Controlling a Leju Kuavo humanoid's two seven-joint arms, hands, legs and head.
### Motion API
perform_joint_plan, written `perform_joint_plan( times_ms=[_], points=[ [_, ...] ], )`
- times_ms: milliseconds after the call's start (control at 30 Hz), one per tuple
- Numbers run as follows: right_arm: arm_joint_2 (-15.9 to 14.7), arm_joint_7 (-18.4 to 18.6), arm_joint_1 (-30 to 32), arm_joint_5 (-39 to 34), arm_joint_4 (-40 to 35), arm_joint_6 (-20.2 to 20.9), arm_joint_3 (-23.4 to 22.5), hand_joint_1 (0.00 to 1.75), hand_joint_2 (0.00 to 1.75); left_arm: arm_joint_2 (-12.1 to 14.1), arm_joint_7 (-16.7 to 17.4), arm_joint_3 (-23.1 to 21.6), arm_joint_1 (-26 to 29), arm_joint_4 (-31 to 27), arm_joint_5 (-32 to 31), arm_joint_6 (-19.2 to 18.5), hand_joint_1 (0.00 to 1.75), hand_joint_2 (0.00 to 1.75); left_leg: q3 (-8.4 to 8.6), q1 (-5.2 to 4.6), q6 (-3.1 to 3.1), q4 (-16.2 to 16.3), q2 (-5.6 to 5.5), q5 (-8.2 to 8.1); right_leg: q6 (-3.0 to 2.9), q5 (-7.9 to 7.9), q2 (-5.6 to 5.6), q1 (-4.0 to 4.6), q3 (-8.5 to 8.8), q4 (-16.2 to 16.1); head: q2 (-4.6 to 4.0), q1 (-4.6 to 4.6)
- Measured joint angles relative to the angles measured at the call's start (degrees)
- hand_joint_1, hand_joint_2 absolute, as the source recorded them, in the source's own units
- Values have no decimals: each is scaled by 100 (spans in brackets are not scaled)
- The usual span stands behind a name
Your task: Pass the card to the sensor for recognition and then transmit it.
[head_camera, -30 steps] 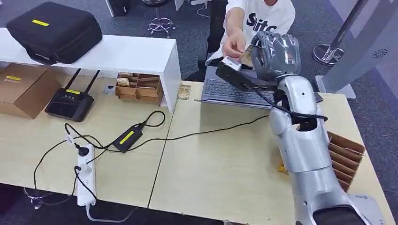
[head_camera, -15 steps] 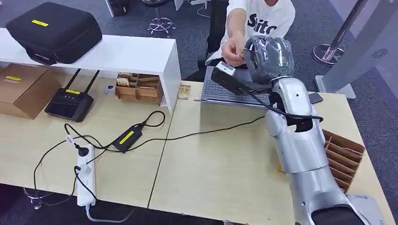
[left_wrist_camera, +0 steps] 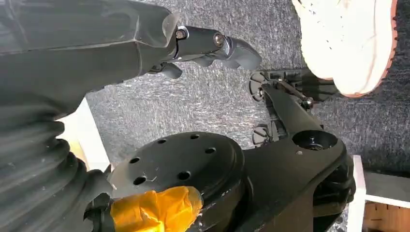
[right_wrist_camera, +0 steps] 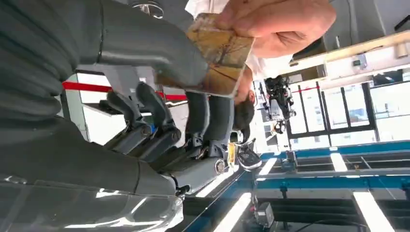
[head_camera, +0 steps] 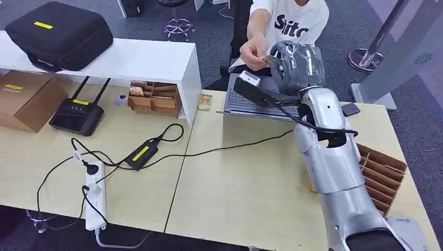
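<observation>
My right hand (head_camera: 296,65) is raised above the far edge of the desk, in front of a seated person in a white T-shirt (head_camera: 292,21). It is letting go of a small brownish card (head_camera: 272,60) between thumb and fingers. In the right wrist view the thumb (right_wrist_camera: 159,48) lies across one end of the card (right_wrist_camera: 223,50), and the person's hand (right_wrist_camera: 278,19) grips the other end. In the head view the person's hand (head_camera: 255,52) is at the card as well. My left hand (left_wrist_camera: 96,53) hangs low over grey carpet, holding nothing, its fingers (left_wrist_camera: 217,43) stretched out.
A laptop (head_camera: 251,102) sits below the raised hand, with a phone (head_camera: 350,109) beside it. A slotted cardboard rack (head_camera: 384,175) stands at the desk's right edge. Further left are a white shelf (head_camera: 130,60), a black case (head_camera: 60,34), a router (head_camera: 78,116) and a power strip (head_camera: 95,201) with cables.
My right hand has moved a little left and nearer to me with the card. The person's hand has followed it and stays on the card.
</observation>
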Motion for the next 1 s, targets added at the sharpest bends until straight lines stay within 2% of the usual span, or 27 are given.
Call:
perform_joint_plan(
  times_ms=[267, 333, 433, 500, 667, 833, 1000],
  points=[
    [-79, -6, 62, -128, -47, -129, 22, 0, 175, -2, 0, -2, 4, 0, 120, 13, 0, 175, 5, 0, -2, 0, 1, 2, -2, 2, 0, 0, -1, 0, 0, -2],
    [-142, -215, 251, -639, -214, -111, -72, 0, 175, -9, -9, -2, 9, 0, 206, 20, 0, 175, 7, 0, -2, 1, -1, 2, -2, 2, -2, 0, 3, -2, 0, -2],
    [-192, -604, 720, -2006, -608, 64, -359, 0, 175, -33, -7, -2, 19, 0, 352, 72, 0, 175, 7, 0, -2, 2, -3, 1, -2, 2, -2, 0, 2, -6, 0, -2],
    [-221, -864, 1148, -2915, -1052, 109, -689, 0, 175, -53, -7, -2, 28, 0, 429, 114, 0, 175, 7, 0, 0, 2, -10, -1, 1, 0, -9, 0, 4, -11, 0, -2],
    [-192, -1505, 2741, -4357, -2420, 144, -1778, 0, 175, -138, -72, -2, 87, 37, 592, 256, 0, 175, 1, 1, 8, 1, -35, -16, -1, -16, -33, 1, 16, -19, 0, -2],
    [35, -2064, 3891, -5113, -3417, 254, -2785, 0, 175, -197, -105, 0, 107, 96, 697, 308, 0, 175, 3, 0, 5, 0, -33, -26, 0, -23, -31, 0, 14, -22, 0, -2],
    [382, -2452, 4600, -5645, -4174, 341, -3841, 0, 175, -240, -140, 0, 111, 151, 774, 334, 0, 175, 5, 0, 3, -1, -30, -29, -2, -24, -26, 0, 14, -21, 0, 0]
  ],
)
